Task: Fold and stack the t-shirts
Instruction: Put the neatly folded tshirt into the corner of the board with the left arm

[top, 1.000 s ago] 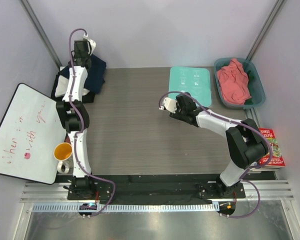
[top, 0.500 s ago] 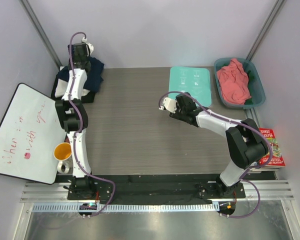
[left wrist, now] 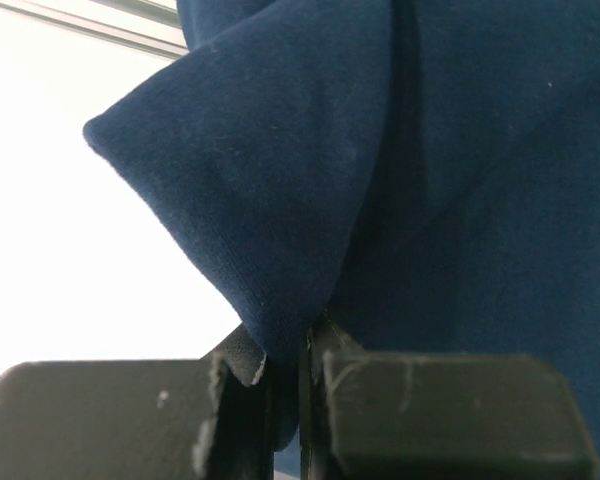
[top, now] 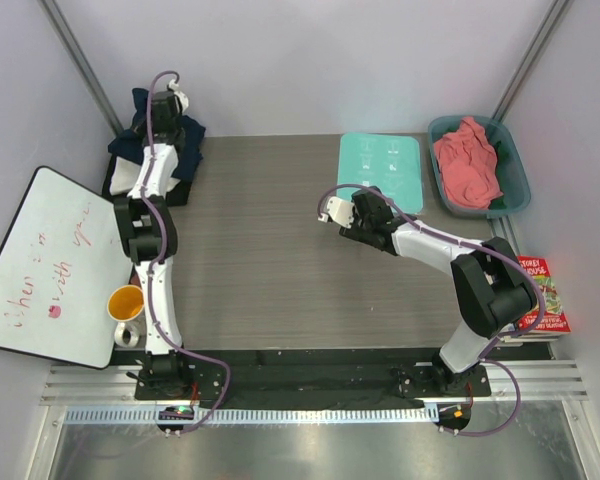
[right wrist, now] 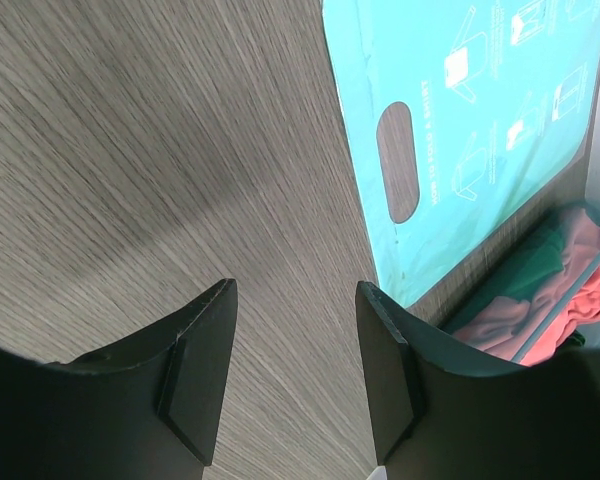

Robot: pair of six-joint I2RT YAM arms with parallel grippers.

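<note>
The left gripper (top: 166, 101) is clamped shut on a fold of the navy shirt (top: 192, 135), out at the far left corner of the table (top: 260, 270) with the arm stretched long. From above, the shirt bunches on both sides of the gripper. In the left wrist view the fingers (left wrist: 230, 400) meet on the tip of a pointed fold, and the rest of the navy cloth fills the view above and to the right.

The right gripper (top: 358, 212) hangs over the bare middle of the table, well apart from the navy shirt. Its jaws stand apart with nothing between them, and only tabletop shows in the gap in the right wrist view (right wrist: 295, 300).

The mint board (top: 380, 170) lies flat near the right gripper on the far right, its handle slot plain from the wrist (right wrist: 460, 130). Beside the board stands the teal tub (top: 518, 190). A crumpled pink shirt (top: 467, 165) lies in the tub, apart from both grippers.
</note>
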